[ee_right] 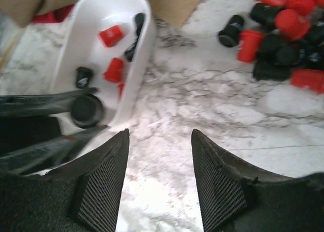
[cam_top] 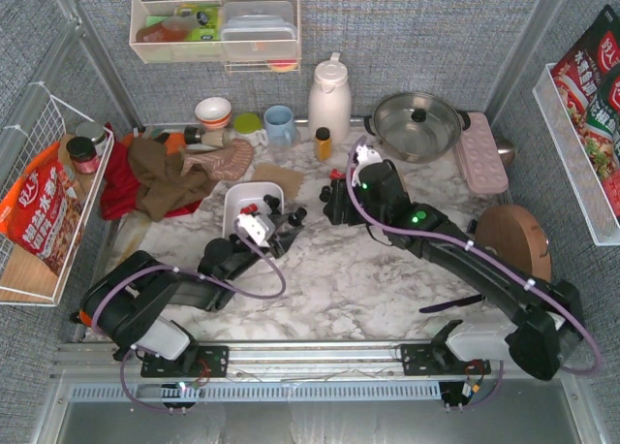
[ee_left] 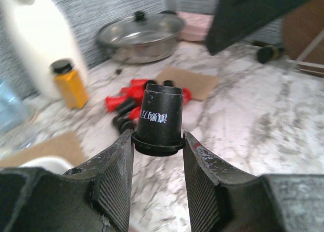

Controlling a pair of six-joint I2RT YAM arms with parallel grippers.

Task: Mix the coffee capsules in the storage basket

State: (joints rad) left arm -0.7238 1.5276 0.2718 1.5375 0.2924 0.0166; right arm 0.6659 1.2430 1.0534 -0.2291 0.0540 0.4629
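The white storage basket (cam_top: 235,196) lies at centre left of the table. In the right wrist view the storage basket (ee_right: 144,49) holds a few red and black coffee capsules (ee_right: 114,70). My left gripper (ee_left: 158,143) is shut on a black capsule (ee_left: 159,118) by its rim, and the right wrist view shows that black capsule (ee_right: 86,110) over the basket's near end. A loose pile of red and black capsules (ee_right: 283,34) lies on the marble to the right of the basket. My right gripper (ee_right: 159,133) is open over bare marble between basket and pile, with nothing in it.
A yellow bottle (ee_left: 68,83), white thermos (cam_top: 329,97), lidded pot (cam_top: 418,122) and pink tray (cam_top: 481,151) stand along the back. Cloths (cam_top: 160,173), a bowl (cam_top: 213,111) and cups (cam_top: 279,124) sit at back left. A round wooden board (cam_top: 513,238) lies right.
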